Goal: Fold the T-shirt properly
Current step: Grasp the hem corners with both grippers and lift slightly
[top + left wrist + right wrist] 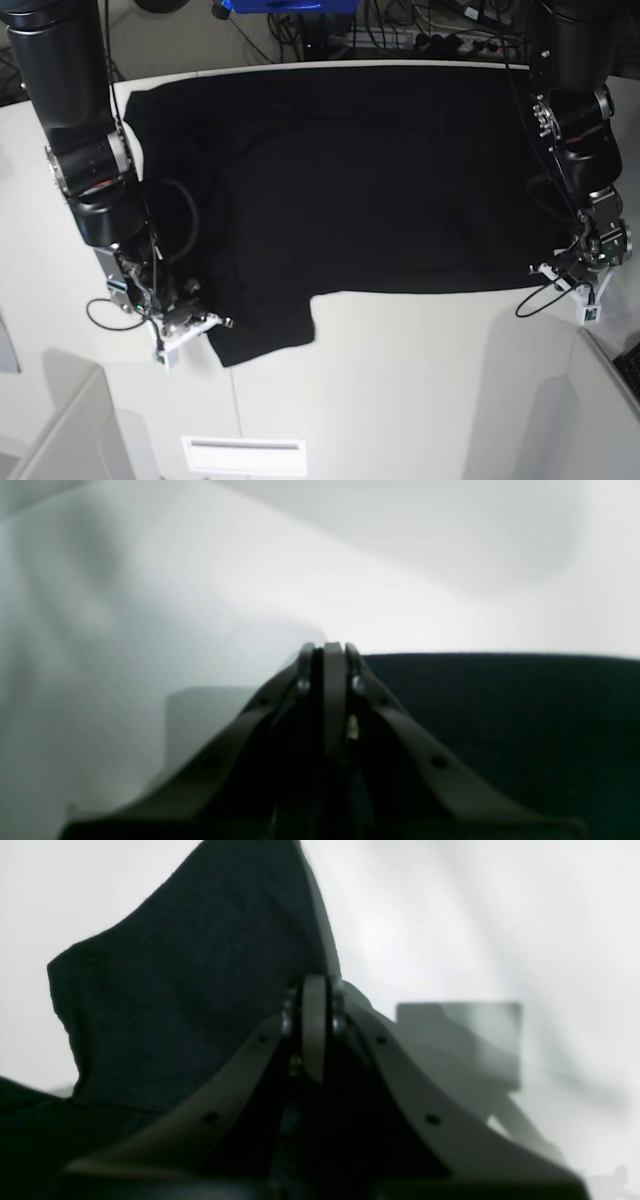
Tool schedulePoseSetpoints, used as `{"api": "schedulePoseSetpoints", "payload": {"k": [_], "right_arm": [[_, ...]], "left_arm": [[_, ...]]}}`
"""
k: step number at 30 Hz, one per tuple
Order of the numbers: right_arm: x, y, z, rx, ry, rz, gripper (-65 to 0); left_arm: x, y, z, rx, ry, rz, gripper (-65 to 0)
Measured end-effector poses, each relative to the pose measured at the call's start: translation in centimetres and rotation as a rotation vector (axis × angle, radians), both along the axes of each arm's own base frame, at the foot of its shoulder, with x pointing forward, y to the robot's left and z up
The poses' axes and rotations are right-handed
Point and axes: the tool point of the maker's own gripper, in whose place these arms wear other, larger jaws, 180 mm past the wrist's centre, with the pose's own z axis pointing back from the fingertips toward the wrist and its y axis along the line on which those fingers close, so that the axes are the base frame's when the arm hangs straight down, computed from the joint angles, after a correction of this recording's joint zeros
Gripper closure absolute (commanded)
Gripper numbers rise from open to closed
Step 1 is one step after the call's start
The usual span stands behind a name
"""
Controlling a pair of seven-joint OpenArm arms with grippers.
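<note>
Both grippers, left gripper (562, 268) and right gripper (207, 322), pinch T-shirt (350, 180) edges (bare table (420, 390) in front).

Both wrist views blurred throughout: pale table (450, 580) soft and featureless, and a grey box-like shape (460, 1040) behind the right gripper (315, 990) too fuzzy to identify. Left gripper (330, 650) fingertips pressed together at the T-shirt (500, 705) edge, but whether cloth sits between them cannot be told; shirt runs off the right and bottom edges there. In the base view both arms cut off at the top edge, the grippers too small to read, and the shirt's far edge (320, 75) is set off by a pale strip of table from dark clutter behind.
</note>
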Motion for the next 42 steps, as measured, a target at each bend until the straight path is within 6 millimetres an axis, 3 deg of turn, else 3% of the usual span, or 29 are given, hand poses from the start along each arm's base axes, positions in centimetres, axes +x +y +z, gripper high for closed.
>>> {"api": "schedulePoseSetpoints", "payload": {"k": [8,14,20,30,35,42], "right_arm": [[-0.4,0.6,0.4,-0.005,-0.023,0.041,0.0],[-1.7,0.9,1.2,-0.007,-0.070,0.102,0.0],[-1.7,0.9,2.8,-0.029,-0.119,0.078,0.0],[-2.8,-0.3,4.4,0.046,-0.139,0.022,0.0],[-3.9,-1.6,3.8,0.043,-0.107,0.009,0.0],[-5.8,0.1,4.6,0.072,-0.146,0.055,0.0]], "left_arm": [[0.3,-0.4,2.2,-0.057,-0.123,0.017,0.0],[-1.2,-0.5,1.9,-0.028,-0.110,-0.003,0.0],[-0.8,-0.9,4.2,0.007,-0.155,-0.031,0.0],[-2.8,-3.1,5.7,-0.053,-0.222,-0.068,0.0],[-4.3,-3.9,5.9,-0.029,-0.181,-0.103,0.0],[-5.1,-5.6,8.1,0.021,-0.211,-0.172,0.0]]}}
